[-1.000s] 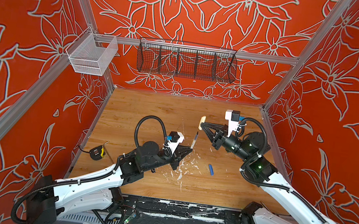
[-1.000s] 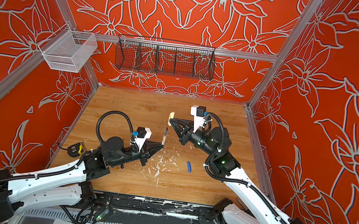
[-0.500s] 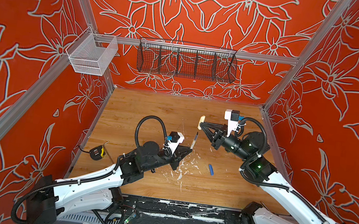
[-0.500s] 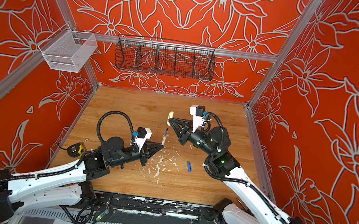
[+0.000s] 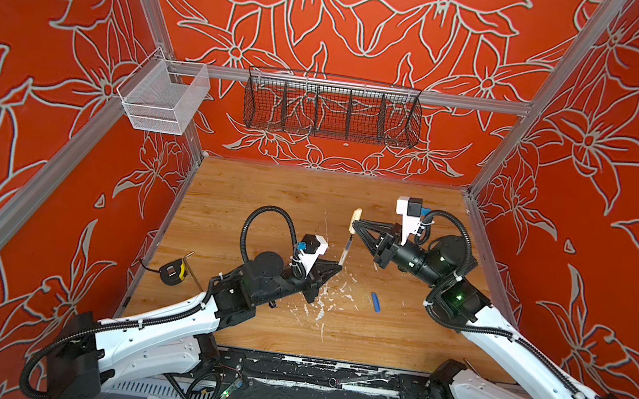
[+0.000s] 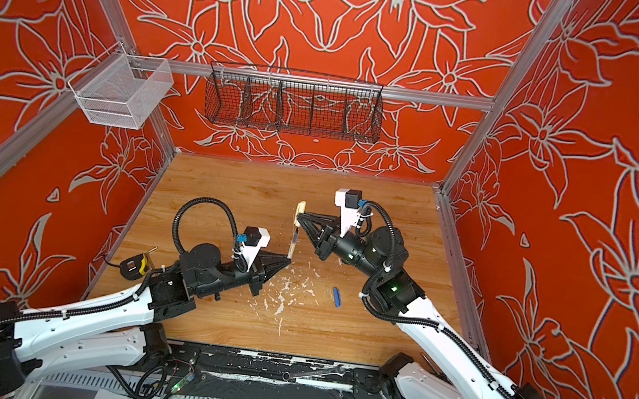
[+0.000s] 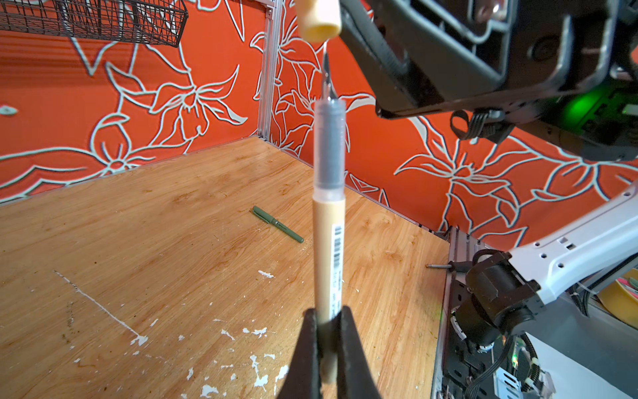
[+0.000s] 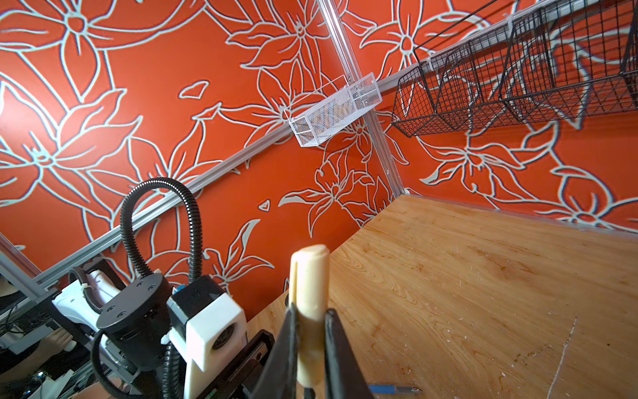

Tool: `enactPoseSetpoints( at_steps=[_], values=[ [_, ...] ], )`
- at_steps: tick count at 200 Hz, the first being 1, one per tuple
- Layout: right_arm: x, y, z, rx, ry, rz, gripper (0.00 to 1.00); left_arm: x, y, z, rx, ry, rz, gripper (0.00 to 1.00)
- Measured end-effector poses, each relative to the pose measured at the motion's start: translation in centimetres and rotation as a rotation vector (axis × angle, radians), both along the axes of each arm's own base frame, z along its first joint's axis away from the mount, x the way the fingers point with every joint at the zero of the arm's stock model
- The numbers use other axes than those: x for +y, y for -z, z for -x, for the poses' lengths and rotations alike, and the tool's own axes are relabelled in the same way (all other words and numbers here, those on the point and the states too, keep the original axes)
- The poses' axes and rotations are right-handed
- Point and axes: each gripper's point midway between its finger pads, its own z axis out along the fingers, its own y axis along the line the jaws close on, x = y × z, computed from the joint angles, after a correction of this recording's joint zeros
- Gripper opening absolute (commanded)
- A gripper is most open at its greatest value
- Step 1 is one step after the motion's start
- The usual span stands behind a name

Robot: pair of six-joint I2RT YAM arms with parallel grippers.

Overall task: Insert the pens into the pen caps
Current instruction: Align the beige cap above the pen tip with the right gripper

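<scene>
The wooden table [image 5: 267, 202] is lying under me, its pale grain scratched and spotted with white paint flecks. On the back wall a black wire basket [image 5: 331, 110] is hanging, and a smaller white mesh basket [image 5: 163, 98] is sitting on the left rail.

My left claw [image 5: 338, 268] is pinching the lower end of the beige pen [image 7: 328, 241] and is holding it almost upright above the middle of the table. The black fingers [image 7: 307, 345] are pressing on both sides of the matte barrel. Above the barrel a grey translucent grip section is narrowing into a dark needle tip.

My right claw [image 5: 354, 225] is clamping the beige cap [image 8: 308, 276], a short smooth tube with a rounded closed end. The cap is hanging just above the pen tip, with its open mouth facing down. The tip is reaching the rim; I cannot tell if it is going inside.

A blue pen [image 5: 375, 302] is lying flat on the wood, near my right arm and apart from both claws. An olive green pen [image 7: 278, 224] is lying flat farther off.
</scene>
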Motion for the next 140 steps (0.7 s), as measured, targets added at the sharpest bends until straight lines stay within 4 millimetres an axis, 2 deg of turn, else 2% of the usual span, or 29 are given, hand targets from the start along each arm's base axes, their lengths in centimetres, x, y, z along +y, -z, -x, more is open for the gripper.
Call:
enactPoseSetpoints(
  at_steps=[103, 140],
  values=[
    [0.2, 1.7, 0.1, 0.047, -0.009, -0.002, 0.15, 0.3, 0.1, -0.4, -0.001, -0.03, -0.004, 0.0],
    [0.2, 1.7, 0.4, 0.052, -0.013, -0.009, 0.15, 0.4, 0.1, -0.5, 0.001, -0.036, -0.007, 0.0]
  ],
)
